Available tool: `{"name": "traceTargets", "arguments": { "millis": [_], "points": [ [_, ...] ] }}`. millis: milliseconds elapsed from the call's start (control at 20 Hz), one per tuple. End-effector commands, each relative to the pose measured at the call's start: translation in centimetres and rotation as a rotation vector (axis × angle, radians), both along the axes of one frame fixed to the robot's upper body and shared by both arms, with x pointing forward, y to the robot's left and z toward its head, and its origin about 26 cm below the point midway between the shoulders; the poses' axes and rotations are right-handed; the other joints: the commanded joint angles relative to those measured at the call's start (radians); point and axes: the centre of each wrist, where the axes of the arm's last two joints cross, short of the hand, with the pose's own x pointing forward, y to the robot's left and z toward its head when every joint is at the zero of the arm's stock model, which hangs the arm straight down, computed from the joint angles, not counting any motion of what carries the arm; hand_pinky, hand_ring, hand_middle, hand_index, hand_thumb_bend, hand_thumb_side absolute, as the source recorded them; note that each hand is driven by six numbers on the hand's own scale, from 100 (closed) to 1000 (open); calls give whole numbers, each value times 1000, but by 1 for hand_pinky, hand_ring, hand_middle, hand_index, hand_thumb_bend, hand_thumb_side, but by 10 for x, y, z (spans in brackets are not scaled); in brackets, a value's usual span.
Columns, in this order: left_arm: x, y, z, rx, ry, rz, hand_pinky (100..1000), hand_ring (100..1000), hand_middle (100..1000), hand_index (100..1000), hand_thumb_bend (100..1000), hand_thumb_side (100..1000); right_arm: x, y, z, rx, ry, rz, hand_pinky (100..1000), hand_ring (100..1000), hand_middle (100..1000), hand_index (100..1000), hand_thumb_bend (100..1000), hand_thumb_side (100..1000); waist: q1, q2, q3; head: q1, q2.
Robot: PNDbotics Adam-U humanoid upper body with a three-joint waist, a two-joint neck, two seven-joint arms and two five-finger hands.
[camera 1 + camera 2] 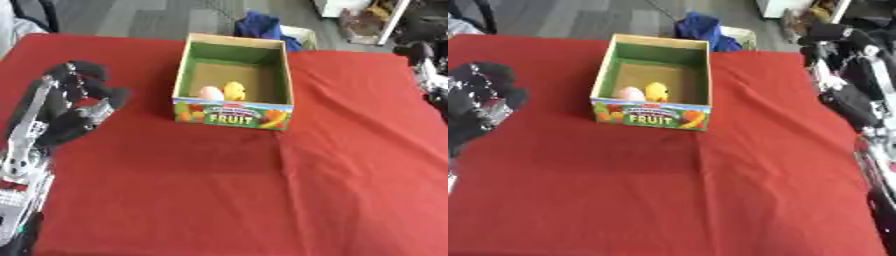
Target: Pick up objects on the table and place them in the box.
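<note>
Left eye view: near part of the desk (219, 200) is bare red cloth, nothing loose on it that I can make out. Left hand (74, 107) sits at the left edge, forearm coming up from the lower left corner, fingers curled but around nothing, hovering or resting over the cloth, can't tell which.

Box (234, 82) is up and to the right of that hand, well apart from it, mid-desk toward the far side. Open top, "FRUIT" front panel facing the robot, its sides run roughly near to far. Inside, against the front wall: a pale pink object (210, 93) and a yellow object (234, 90), just beside each other, maybe touching.

Right hand (846, 65) shows in both eye views, raised at the right edge level with the box, fingers blurred, can't tell their state. Left hand looks no farther from the box than the right.

Judgement: with no object visible outside the box, task looks at or near done.
</note>
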Motion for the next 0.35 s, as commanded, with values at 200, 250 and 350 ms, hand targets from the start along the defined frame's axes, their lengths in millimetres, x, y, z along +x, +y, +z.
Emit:
{"name": "traceTargets", "arguments": {
  "millis": [200, 250, 350],
  "points": [
    [-1, 4, 2, 0, -19, 8, 607, 564, 558, 659, 654, 362, -8, 1, -9, 50, 26, -32, 815, 1000, 626, 743, 100, 418, 4, -12, -3, 3, 3],
    [-1, 5, 1, -2, -17, 11, 606, 563, 558, 658, 655, 362, -9, 2, -12, 52, 33, -31, 815, 1000, 626, 742, 100, 420, 5, -11, -3, 6, 3],
    [-2, 6, -1, -6, -15, 14, 605, 562, 557, 656, 655, 362, -10, 3, -16, 59, 43, -33, 814, 1000, 623, 739, 100, 425, 5, -10, -4, 9, 4]
  ]
}}
